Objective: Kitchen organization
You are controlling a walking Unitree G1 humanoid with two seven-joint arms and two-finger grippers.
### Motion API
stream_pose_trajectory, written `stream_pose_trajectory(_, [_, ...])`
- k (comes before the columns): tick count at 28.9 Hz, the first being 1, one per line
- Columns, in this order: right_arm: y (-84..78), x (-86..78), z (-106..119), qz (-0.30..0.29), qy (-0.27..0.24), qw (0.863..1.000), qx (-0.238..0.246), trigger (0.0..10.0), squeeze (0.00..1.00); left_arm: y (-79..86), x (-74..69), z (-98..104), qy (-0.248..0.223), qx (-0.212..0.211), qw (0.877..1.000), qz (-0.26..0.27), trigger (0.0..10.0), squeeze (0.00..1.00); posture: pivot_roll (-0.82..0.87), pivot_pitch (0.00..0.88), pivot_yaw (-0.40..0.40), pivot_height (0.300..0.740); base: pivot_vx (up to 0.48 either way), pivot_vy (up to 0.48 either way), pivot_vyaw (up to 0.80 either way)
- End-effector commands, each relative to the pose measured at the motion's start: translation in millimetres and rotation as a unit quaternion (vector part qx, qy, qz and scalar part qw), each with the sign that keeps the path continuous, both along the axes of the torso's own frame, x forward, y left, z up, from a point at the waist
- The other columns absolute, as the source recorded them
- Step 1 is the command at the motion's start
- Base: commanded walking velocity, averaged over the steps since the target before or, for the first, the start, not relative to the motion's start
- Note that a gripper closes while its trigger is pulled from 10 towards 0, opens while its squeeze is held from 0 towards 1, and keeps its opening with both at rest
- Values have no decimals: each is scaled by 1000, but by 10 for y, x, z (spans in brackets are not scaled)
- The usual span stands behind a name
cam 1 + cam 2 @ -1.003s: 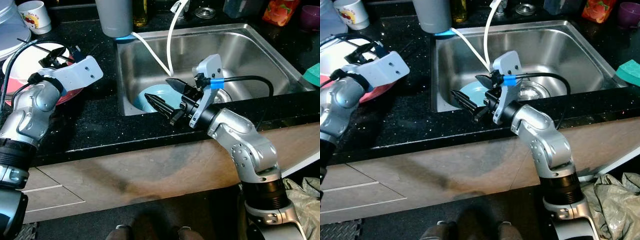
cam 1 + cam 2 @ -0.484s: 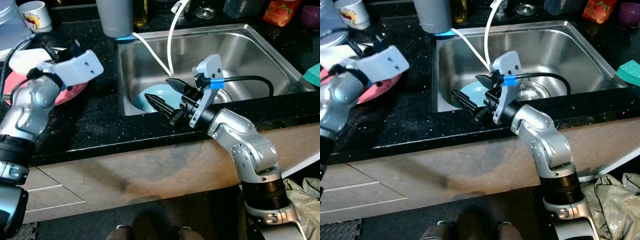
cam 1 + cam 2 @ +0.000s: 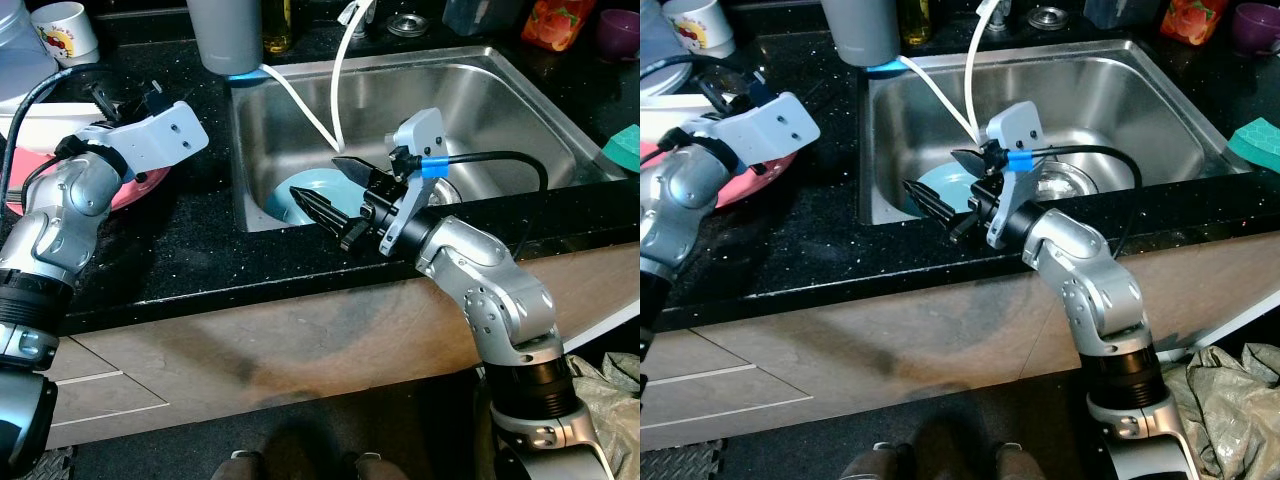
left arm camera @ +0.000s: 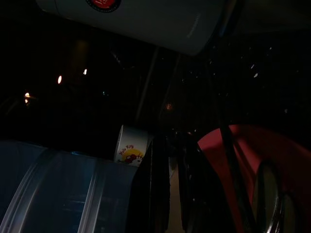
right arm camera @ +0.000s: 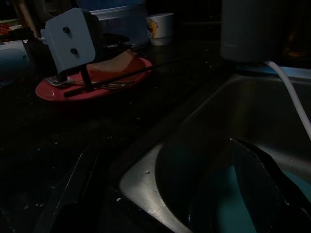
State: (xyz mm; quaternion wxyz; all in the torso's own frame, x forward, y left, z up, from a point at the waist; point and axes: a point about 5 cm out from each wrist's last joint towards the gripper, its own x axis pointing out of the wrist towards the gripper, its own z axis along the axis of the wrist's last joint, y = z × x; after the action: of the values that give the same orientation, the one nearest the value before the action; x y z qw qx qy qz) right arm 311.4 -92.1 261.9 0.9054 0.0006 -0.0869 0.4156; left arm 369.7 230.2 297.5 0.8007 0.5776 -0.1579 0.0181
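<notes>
My left gripper (image 3: 102, 100) hangs over the counter left of the sink, shut on the rim of a white plate (image 3: 45, 114). It holds that plate tilted above a red plate (image 3: 138, 184). In the left wrist view the black fingers (image 4: 149, 194) pinch the pale plate edge, with the red plate (image 4: 252, 160) and cutlery beside them. My right gripper (image 3: 322, 190) stands open over the sink's front left corner, well above a light-blue bowl (image 3: 305, 190) lying in the steel sink (image 3: 500, 110). The bowl (image 5: 233, 204) lies below the right fingers.
A printed white mug (image 3: 68, 25) and a clear water jug (image 3: 15, 50) stand at the back left. A grey cup (image 3: 228, 35) is behind the sink, and two white hoses (image 3: 300, 100) run into it. A green sponge (image 3: 626, 148) lies at the right.
The left gripper has lifted the white plate off the red plate and tilted it up on edge. The right arm has stayed where it was.
</notes>
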Motion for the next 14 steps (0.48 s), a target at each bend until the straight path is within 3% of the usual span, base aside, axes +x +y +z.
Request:
stream_pose_trajectory(1, [2,-15,33,4,-7,1000,0,10000,0,-33,-15,-12,-4,1,1000,-11,0,0,4,198,5,740,0,0,0])
stream_pose_trajectory(8, [-3,-17,35,3,-7,1000,-1,10000,0,-265,-156,353,-110,-17,992,-62,0,0,5,199,5,740,0,0,0])
stream_pose_trajectory(14, [2,-15,34,4,-7,1000,0,10000,0,-322,-207,453,-137,-23,987,-75,0,0,7,198,3,740,0,0,0])
